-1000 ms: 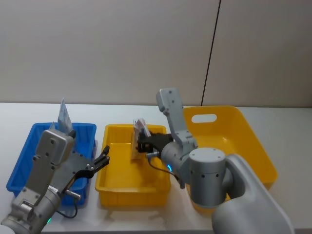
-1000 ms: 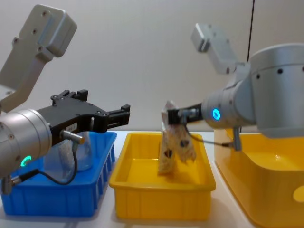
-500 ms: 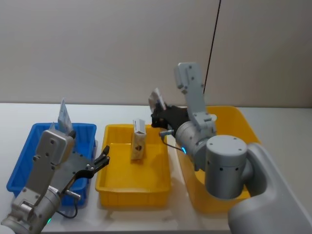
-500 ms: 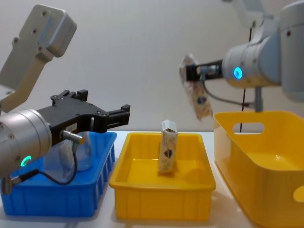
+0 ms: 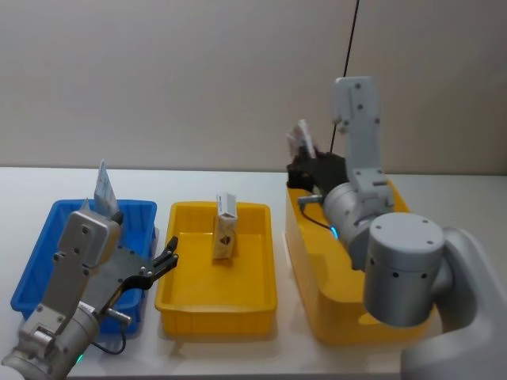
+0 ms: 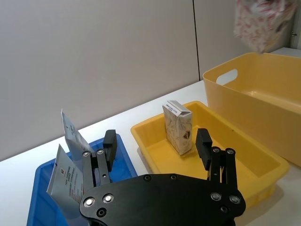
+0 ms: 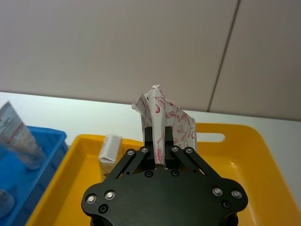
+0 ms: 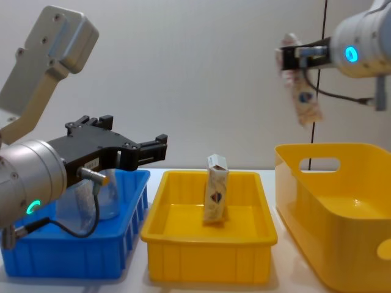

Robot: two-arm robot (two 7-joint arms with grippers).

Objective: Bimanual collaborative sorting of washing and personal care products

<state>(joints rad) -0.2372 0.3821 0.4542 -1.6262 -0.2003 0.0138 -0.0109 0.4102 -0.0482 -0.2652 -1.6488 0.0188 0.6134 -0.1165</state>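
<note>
While the right gripper (image 8: 288, 55) clamps a red-printed pack (image 8: 303, 101) above the rim of the large yellow bin (image 8: 342, 148), the left gripper (image 8: 162, 148) gapes beside the blue bin (image 8: 73, 256).

arms: light grey shells with rounded drum joints and boxy upper links, one on each side of the small yellow bin (image 5: 215, 297)
left joint light (image 8: 31, 207): a green glowing mark on a silver drum
right joint light (image 8: 351, 54): blue-cyan and round
left gripper (image 8: 160, 148): matte black, with a flat body plate, silver screw heads and two slim fingers
right gripper (image 7: 159, 141): matte black, with bright screws in pairs
left cable (image 8: 93, 176): a black loop with a metal plug
right cable (image 8: 333, 94): thin and black
</note>
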